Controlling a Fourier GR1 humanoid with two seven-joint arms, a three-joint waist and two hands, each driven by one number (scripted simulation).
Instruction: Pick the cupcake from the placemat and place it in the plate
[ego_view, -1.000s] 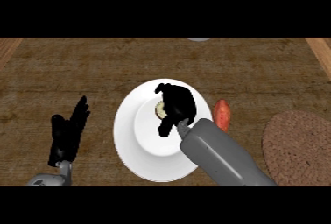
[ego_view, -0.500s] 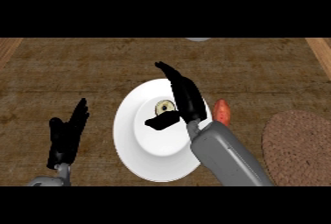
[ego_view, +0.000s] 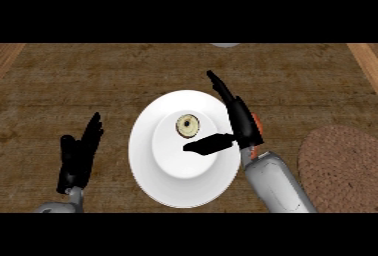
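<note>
Cupcake (ego_view: 187, 125) is sitting on the plate (ego_view: 159, 175), at nine o'clock from the right robot hand (ego_view: 238, 118), which is hanging open, gripping nothing.

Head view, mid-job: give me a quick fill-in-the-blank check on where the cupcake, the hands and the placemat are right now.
1. The cupcake sits on the white ____.
2. The right hand has its fingers ____, with nothing in its grasp.
3. The woven placemat lies at the view's ____ edge.
4. The left hand rests open to the ____ of the plate.

Missing words: plate; straight; right; left
</note>
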